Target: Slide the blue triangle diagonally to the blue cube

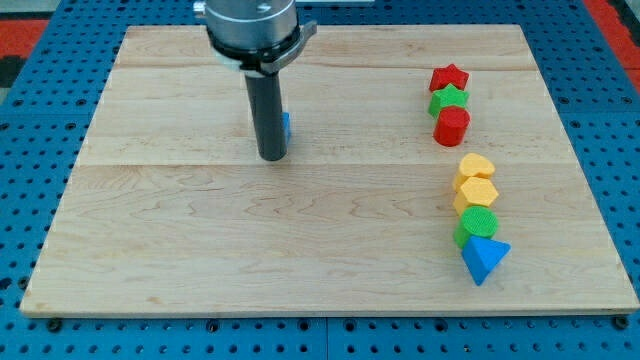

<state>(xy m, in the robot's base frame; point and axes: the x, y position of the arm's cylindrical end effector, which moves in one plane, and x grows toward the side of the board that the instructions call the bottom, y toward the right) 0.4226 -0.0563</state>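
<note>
The blue triangle (485, 258) lies near the view's bottom right, at the lower end of a column of blocks. The blue cube (286, 125) is mostly hidden behind my rod, only a sliver showing at the rod's right side, in the upper left-middle of the board. My tip (272, 157) rests on the board right beside the blue cube, just to its lower left, far from the blue triangle.
A red star (450, 77), green star (448, 98) and red cylinder (452, 126) stand in a column at upper right. Below them are a yellow heart (477, 167), yellow hexagon (478, 192) and green cylinder (477, 225). The wooden board (200, 250) has blue pegboard around it.
</note>
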